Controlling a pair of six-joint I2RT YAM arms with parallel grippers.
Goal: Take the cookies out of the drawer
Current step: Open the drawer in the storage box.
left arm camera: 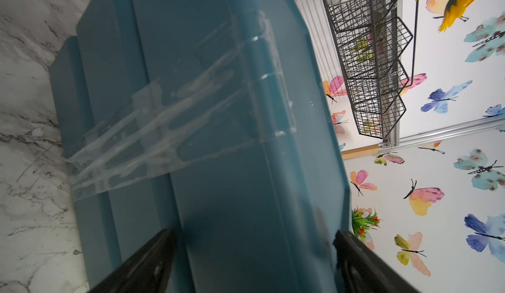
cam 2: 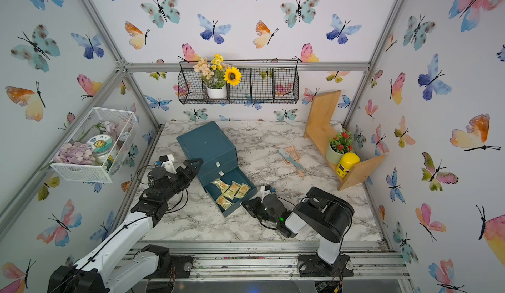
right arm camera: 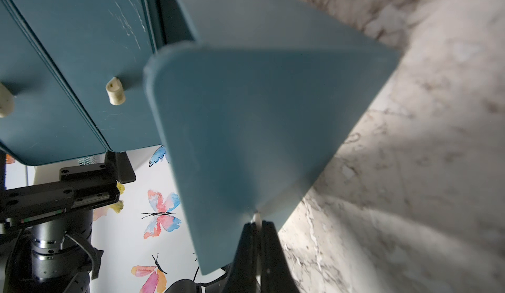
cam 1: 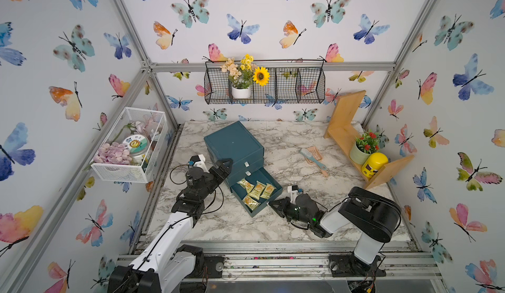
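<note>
A teal drawer cabinet (cam 1: pixel 232 141) (cam 2: pixel 205 141) stands on the marble table. Its bottom drawer (cam 1: pixel 263 207) (cam 2: pixel 235 209) is pulled out toward the front. Several cookies (cam 1: pixel 255 192) (cam 2: pixel 231 192) in pale yellow wrappers lie flat inside it. My right gripper (cam 1: pixel 272 204) (cam 2: pixel 244 203) (right arm camera: pixel 257 223) sits low at the drawer's front face, shut on its small white pull tab (right arm camera: pixel 256 218). My left gripper (cam 1: pixel 228 168) (cam 2: pixel 197 166) (left arm camera: pixel 254 237) is open at the cabinet's left side, its fingers spread wide against the taped teal wall (left arm camera: pixel 218 141). The cookies do not show in either wrist view.
Right of the cabinet lie a teal brush and a pink dustpan (cam 1: pixel 313 157). A wooden shelf (cam 1: pixel 347 136) at the back right carries a potted plant and a yellow jar (cam 1: pixel 374 164). On the left wall hangs a white wire basket (cam 1: pixel 128 147). Two upper drawers are closed, with white tabs (right arm camera: pixel 116 91).
</note>
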